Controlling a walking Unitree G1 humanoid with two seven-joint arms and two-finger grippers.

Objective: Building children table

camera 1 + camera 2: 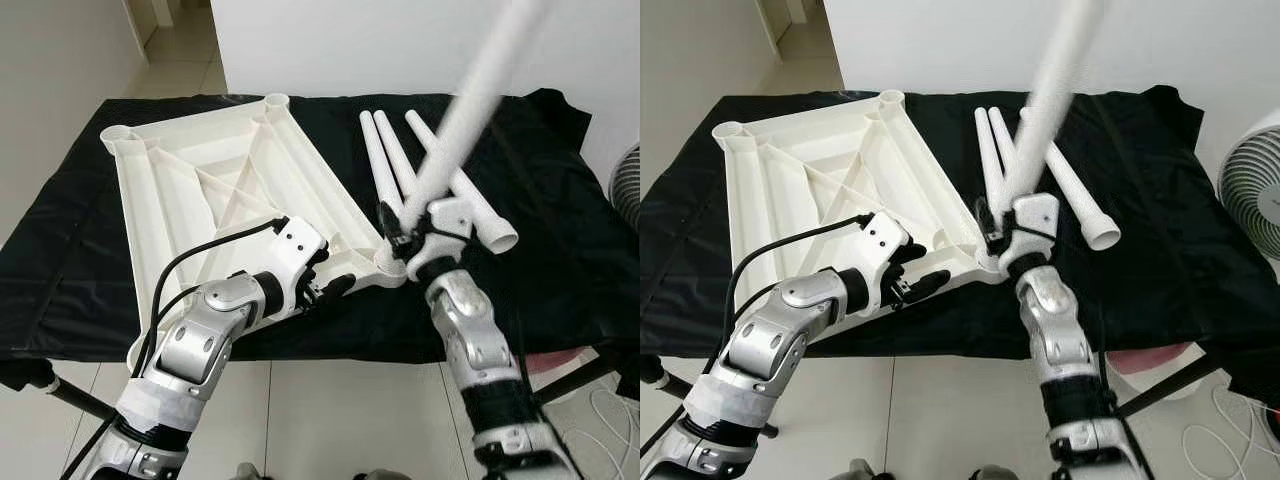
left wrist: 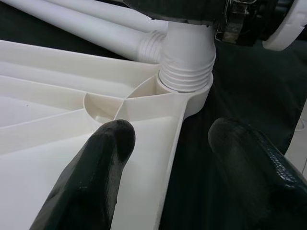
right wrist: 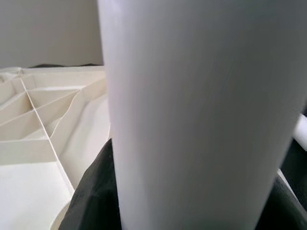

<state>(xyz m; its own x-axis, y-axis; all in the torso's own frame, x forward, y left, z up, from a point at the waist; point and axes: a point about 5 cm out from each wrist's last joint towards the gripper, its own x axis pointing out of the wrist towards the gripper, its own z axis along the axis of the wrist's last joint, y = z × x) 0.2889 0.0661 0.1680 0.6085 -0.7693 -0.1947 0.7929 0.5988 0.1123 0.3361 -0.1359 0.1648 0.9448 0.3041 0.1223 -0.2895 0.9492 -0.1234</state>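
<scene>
Top: the white top (image 1: 225, 190) lies underside up on the black cloth (image 1: 560, 230), its ribs and corner sockets facing the ceiling.
Leg: one white leg (image 1: 470, 110) stands in the near corner socket (image 2: 187, 93), at about 5 o'clock on the top; its threaded end sits in the socket mouth.
Leg axis: the leg rises from the socket and leans toward 1 o'clock, so it looks off the socket's own axis. My judgement is that seating it calls for bringing it upright over the socket.
Right gripper: the right gripper (image 1: 405, 240) is clamped round the leg just above the socket.
Left gripper: the left gripper (image 1: 335, 287) sits at the top's near edge, at about 9 o'clock from the socket; its fingers (image 2: 103, 158) are spread wide, one over the top's surface, the other over the cloth beyond the rim, gripping nothing.
Nearer arm: the right arm has the leg; the left is placed to steady the top.
Spare legs: three legs (image 1: 385, 160) lie side by side on the cloth at 12 o'clock from the socket.
Hard to tell: how deep the thread sits is unclear. The leg's upper end is blurred and cut off.
</scene>
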